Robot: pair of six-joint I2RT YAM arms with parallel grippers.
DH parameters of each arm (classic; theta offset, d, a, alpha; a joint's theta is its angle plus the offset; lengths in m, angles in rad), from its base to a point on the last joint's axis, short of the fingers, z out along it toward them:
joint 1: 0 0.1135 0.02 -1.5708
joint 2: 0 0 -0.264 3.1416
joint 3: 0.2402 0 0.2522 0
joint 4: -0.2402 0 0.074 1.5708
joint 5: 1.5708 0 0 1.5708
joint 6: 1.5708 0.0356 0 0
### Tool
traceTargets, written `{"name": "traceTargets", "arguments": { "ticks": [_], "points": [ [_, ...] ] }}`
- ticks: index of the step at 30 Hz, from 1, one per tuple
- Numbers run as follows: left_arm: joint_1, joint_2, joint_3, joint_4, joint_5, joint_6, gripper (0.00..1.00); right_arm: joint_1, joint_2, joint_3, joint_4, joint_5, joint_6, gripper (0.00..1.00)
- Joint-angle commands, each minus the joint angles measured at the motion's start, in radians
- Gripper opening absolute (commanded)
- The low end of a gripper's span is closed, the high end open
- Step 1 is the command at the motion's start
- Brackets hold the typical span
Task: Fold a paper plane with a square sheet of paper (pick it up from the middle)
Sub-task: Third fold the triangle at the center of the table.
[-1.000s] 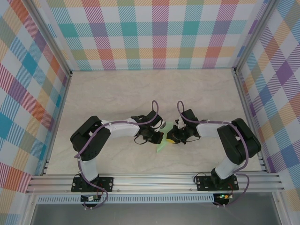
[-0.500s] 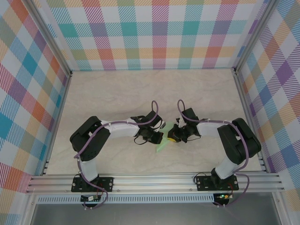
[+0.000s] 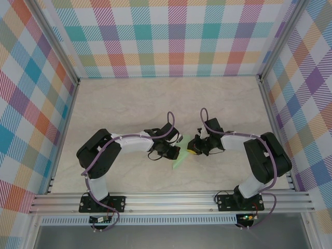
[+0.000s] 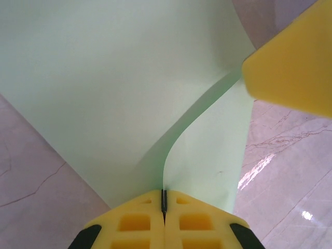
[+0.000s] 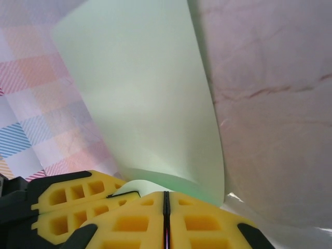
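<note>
Between the arm tips, left end effector (image 4: 164,199) clamps fully closed on a crease of the pale green paper sheet (image 4: 104,78). Right end effector (image 5: 166,196) is likewise closed, but not on the sheet. Sheet lies on marbled surface (image 3: 129,109), front centre.

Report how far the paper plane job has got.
Done: the thin pale mint-green sheet of paper is gripped, with the left gripper shut on it. In hand: it curves in a soft bend. Left: no sharp crease or pointed dart shape shows yet.
</note>
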Motion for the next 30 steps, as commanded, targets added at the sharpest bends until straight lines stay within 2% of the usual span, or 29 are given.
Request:
{"name": "traceTargets", "arguments": {
  "ticks": [1, 11, 19, 24, 30],
  "points": [
    [0.011, -0.013, -0.023, -0.053, -0.02, -0.012, 0.02, -0.013, 0.004, -0.008, -0.002, 0.006, -0.037, 0.09],
    [0.01, -0.011, -0.02, -0.053, -0.021, -0.012, 0.02, -0.012, 0.062, -0.025, -0.011, 0.052, -0.062, 0.07],
    [0.011, -0.009, -0.023, -0.055, -0.024, -0.013, 0.02, -0.013, -0.107, -0.031, -0.035, 0.012, -0.05, 0.09],
    [0.009, -0.005, -0.02, -0.054, -0.02, -0.013, 0.02, 0.006, -0.14, -0.095, 0.07, -0.058, 0.033, 0.08],
    [0.01, 0.0, -0.018, -0.052, -0.012, -0.012, 0.02, 0.07, -0.106, -0.142, 0.208, -0.06, 0.122, 0.06]
  ]
}}
